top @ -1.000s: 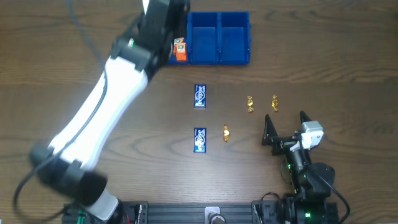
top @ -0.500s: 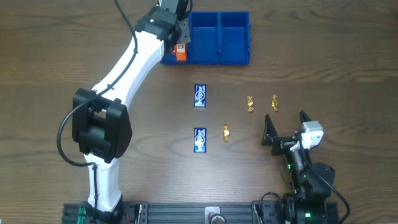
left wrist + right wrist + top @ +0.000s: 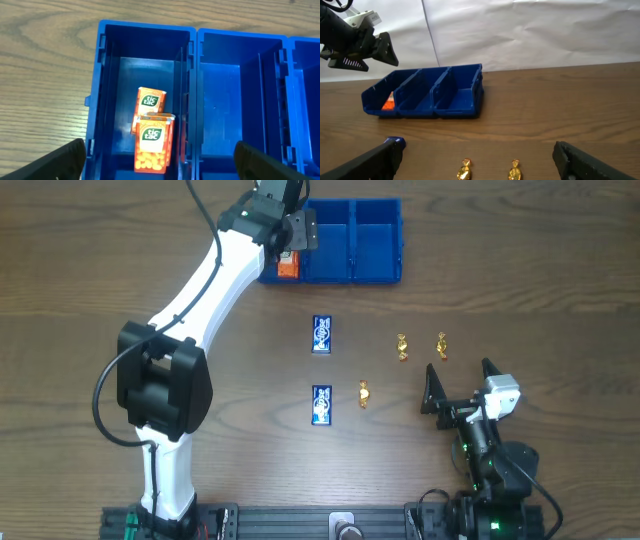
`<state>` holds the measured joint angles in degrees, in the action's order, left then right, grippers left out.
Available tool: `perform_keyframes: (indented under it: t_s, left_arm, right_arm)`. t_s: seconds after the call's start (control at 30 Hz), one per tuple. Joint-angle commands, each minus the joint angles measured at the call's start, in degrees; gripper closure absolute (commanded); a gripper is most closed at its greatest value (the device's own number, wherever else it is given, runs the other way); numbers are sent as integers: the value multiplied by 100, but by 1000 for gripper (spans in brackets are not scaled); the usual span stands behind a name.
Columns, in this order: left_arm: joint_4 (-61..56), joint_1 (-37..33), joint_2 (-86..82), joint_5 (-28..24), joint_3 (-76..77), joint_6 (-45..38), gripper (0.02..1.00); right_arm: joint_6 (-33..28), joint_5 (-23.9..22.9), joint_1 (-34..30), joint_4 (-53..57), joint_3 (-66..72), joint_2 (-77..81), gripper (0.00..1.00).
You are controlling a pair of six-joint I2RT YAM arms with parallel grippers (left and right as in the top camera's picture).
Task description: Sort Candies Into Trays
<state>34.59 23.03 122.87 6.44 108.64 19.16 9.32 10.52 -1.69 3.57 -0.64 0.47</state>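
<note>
The left gripper (image 3: 160, 148) hangs over the tray's left-end compartment with its fingers spread wide and nothing between them. The right gripper (image 3: 460, 386) is held well above the table near its own base, fingers likewise parted and empty.

We list the objects by size:

- The wooden table (image 3: 560, 280) carries everything.
- The blue tray (image 3: 400, 242) has three compartments and stands at the far side of the table.
- Three orange candy boxes (image 3: 150, 135) lie in the left-end compartment, overlapping.
- Two blue candy bars lie on the table, well apart from the tray, one (image 3: 321, 335) farther from the bases than the other (image 3: 321, 404).
- Three gold-wrapped candies lie to the right of the bars: two (image 3: 402, 346) (image 3: 441, 345) side by side, and one (image 3: 364, 393) just beside the nearer bar.
</note>
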Motion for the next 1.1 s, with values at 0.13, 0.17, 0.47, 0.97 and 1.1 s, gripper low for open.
perform_keyframes:
  t_s: [0.13,0.17,0.47,0.97,1.1]
  left_arm:
    - [-1392,-17,-3646,608,-2033,-313,18]
    - [-1947,-37,-4699,601,-2813,-605,18]
    - [-3445,-1143,-9051,-190,-6516,-1681,18]
    - [-4623,-1762,-12168,-726,-10832,-1722,20]
    - [-3978,-1843,-12273,-946,-10837,-1725,20]
  right_arm:
    - [-85,-17,-31,11,20,-31,1]
    - [-85,-17,-31,11,20,-31,1]
    - [-85,-17,-31,11,20,-31,1]
    - [-85,-17,-31,11,20,-31,1]
    - [-85,-17,-31,11,20,-31,1]
